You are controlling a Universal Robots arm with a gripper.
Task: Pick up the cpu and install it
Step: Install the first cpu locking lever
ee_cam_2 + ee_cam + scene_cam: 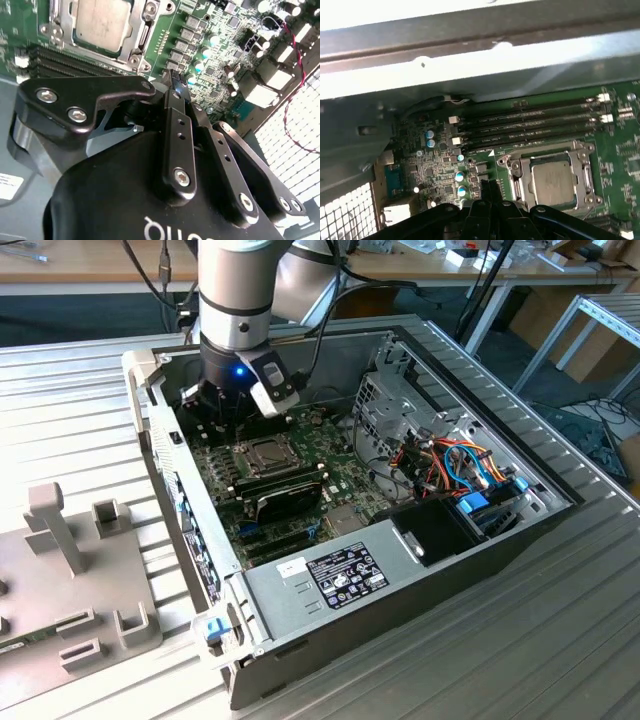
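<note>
Over the far end of the open computer case (400, 625), in the exterior view, the arm points straight down and its gripper (235, 420) hangs low above the green motherboard (215, 480). The cpu (263, 452) lies at about four o'clock from the gripper, close by, with a long black module (285, 498) just past it on that same line. A grey power supply (330, 575) fills the case's near end, at about five o'clock from the cpu.

In both wrist views the gripper (171, 80) (488, 186) has its jaws closed: the two black fingers (175, 130) run together to a single narrow tip, and nothing is held between them. The tip stands over the motherboard (220, 45) (620, 150) among small capacitors, just beside the metal socket frame (142, 37) (512, 167) and apart from the cpu. Whether the tip touches the board cannot be told.

The cpu (102, 22) (552, 181) sits flat inside that socket frame, its dull silver-grey top facing up, with metal rails around all its edges. A row of dark memory slots (65, 62) (535, 122) runs alongside the socket, between it and the case wall.
</note>
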